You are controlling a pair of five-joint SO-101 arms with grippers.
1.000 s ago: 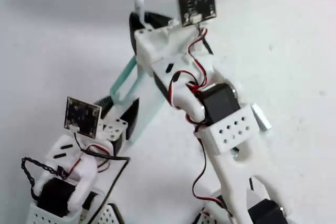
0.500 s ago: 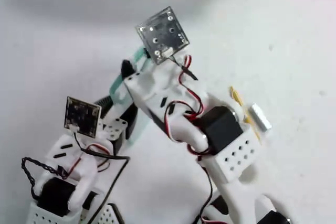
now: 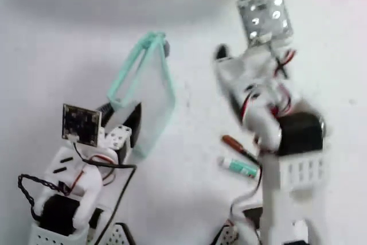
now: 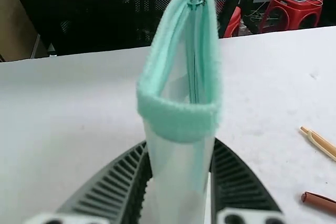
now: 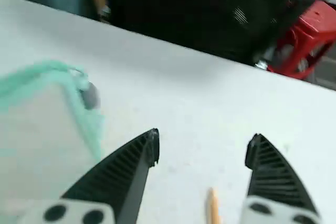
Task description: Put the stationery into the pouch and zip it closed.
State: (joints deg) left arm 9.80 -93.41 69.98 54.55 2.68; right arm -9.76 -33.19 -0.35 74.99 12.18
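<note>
A translucent pouch (image 3: 143,87) with mint-green edging stands on its edge on the white table, its zip side up. My left gripper (image 3: 123,120) is shut on the pouch's near end; in the left wrist view the pouch (image 4: 181,93) rises between the two ribbed fingers (image 4: 233,177). My right gripper (image 5: 205,142) is open above the table, to the right of the pouch's (image 5: 39,108) far end and its zip pull (image 5: 89,96). A brown pen (image 3: 237,146) and a white-and-green tube (image 3: 237,166) lie beside the right arm. A yellow pencil (image 4: 318,142) lies to the right of the pouch.
The right arm's body (image 3: 281,136) stands over the right half of the table. Bare white table (image 3: 69,44) stretches left of the pouch and behind it. The table's far edge meets a dark room with a red stool (image 4: 294,1).
My right gripper has left the pouch's far end and swung right and back, uncovering the pen and tube. The pouch, still held by the left gripper, shifted slightly.
</note>
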